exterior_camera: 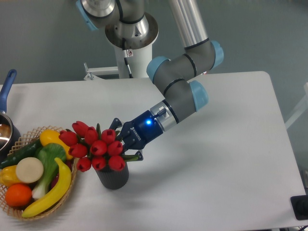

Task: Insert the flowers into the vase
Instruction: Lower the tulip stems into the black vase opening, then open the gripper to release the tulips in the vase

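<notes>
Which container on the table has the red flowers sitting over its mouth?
The dark ribbed vase, under the tulips near the gripper. The woven basket holds fruit and vegetables; the blue-handled pot sits at the left edge.

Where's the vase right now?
The vase stands on the table's lower left, just right of the fruit basket, directly under the flowers with the gripper above it.

White table (pixel 231 159) (grey wall (pixel 43 38) behind)
</notes>
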Controlling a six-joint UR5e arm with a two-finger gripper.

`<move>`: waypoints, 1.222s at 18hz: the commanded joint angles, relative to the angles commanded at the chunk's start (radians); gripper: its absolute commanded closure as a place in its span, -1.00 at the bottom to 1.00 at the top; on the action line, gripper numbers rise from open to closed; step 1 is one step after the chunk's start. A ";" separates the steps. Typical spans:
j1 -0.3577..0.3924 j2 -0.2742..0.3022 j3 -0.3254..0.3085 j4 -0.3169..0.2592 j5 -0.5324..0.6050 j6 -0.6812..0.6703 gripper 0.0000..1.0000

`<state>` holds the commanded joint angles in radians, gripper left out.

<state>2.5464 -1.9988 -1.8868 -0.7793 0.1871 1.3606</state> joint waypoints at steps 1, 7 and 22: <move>0.000 0.002 -0.002 0.000 0.000 0.006 0.33; 0.005 0.002 -0.008 0.000 0.000 0.023 -0.05; 0.006 0.003 -0.017 0.002 0.000 0.077 -0.98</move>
<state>2.5525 -1.9957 -1.9037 -0.7777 0.1871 1.4373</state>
